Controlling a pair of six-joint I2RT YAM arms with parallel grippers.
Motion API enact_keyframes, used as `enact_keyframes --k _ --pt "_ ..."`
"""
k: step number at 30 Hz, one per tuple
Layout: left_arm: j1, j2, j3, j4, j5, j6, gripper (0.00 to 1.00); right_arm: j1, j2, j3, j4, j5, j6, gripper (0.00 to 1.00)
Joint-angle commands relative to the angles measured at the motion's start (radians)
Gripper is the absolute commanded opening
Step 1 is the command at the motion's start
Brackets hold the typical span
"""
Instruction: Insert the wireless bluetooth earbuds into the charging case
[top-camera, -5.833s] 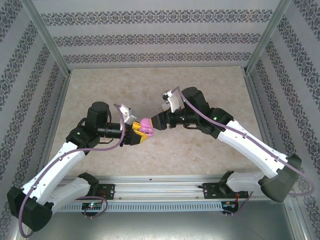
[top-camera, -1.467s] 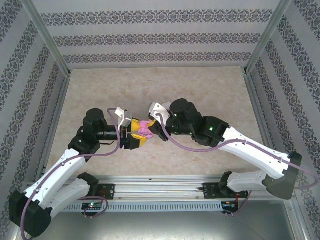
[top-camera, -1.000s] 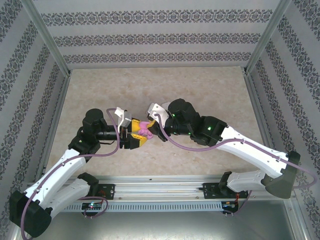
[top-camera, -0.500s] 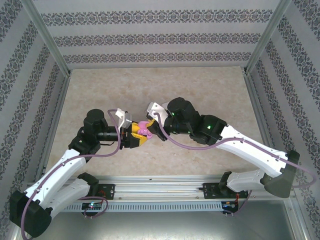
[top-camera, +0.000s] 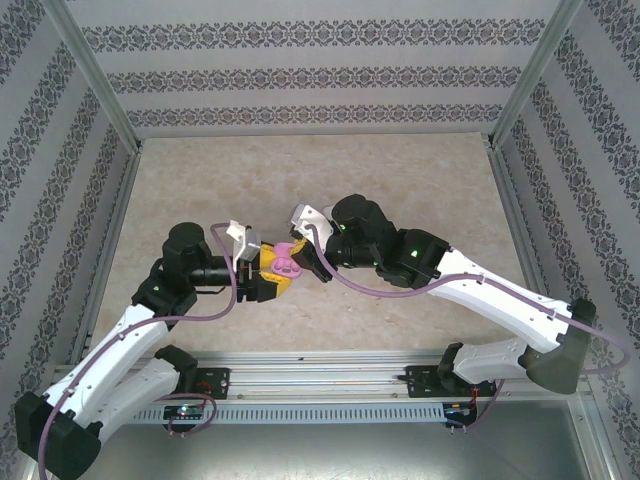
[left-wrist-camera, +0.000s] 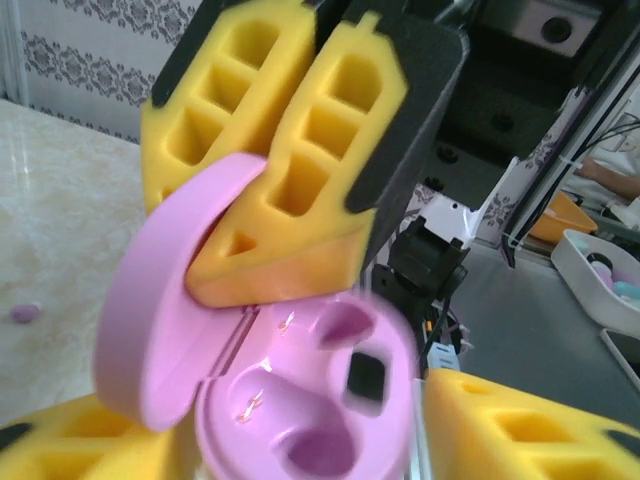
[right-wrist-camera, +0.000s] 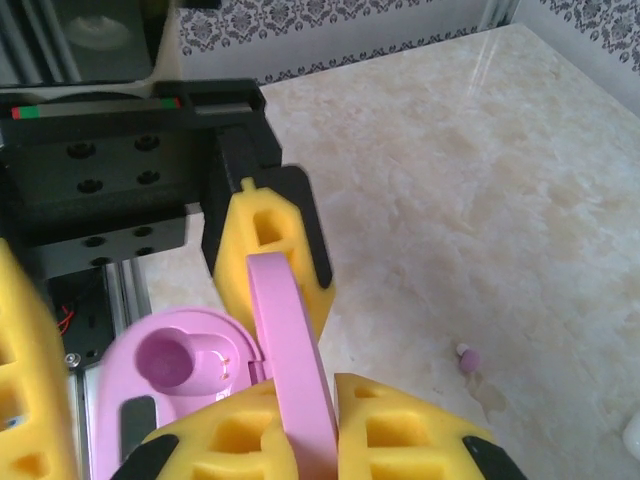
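Left wrist view: my left pincer (left-wrist-camera: 300, 445) is open around the case (left-wrist-camera: 310, 400) while my right pincer (right-wrist-camera: 305, 440) is pinching its lid (left-wrist-camera: 160, 310) back, so the empty sockets (left-wrist-camera: 345, 325) are facing up; one probable earbud (right-wrist-camera: 468, 356) is lying on the surface (right-wrist-camera: 450, 200).
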Motion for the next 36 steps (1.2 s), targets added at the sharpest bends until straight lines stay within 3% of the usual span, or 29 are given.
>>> enact_keyframes --k 1,7,18,24,31,36 --pt "0.000 -0.037 -0.016 0.100 -0.018 0.019 0.66 0.007 0.012 0.020 -0.015 -0.020 0.024 0.01" --pt "-0.001 -0.042 -0.013 0.103 -0.008 0.033 0.62 0.003 0.015 0.029 -0.028 -0.031 0.027 0.01" --pt "0.000 -0.020 -0.002 0.119 0.010 0.022 0.37 0.000 0.032 0.042 -0.038 -0.057 0.031 0.04" --pt "0.000 -0.026 0.001 0.078 -0.009 0.029 0.31 -0.004 0.033 0.046 -0.040 -0.057 0.045 0.22" --pt "0.001 -0.030 0.004 0.016 -0.061 0.007 0.30 -0.009 0.025 0.091 -0.062 -0.069 0.116 0.47" --pt "0.002 -0.040 0.004 -0.035 -0.120 -0.004 0.29 -0.015 0.008 0.125 -0.071 -0.083 0.212 0.55"
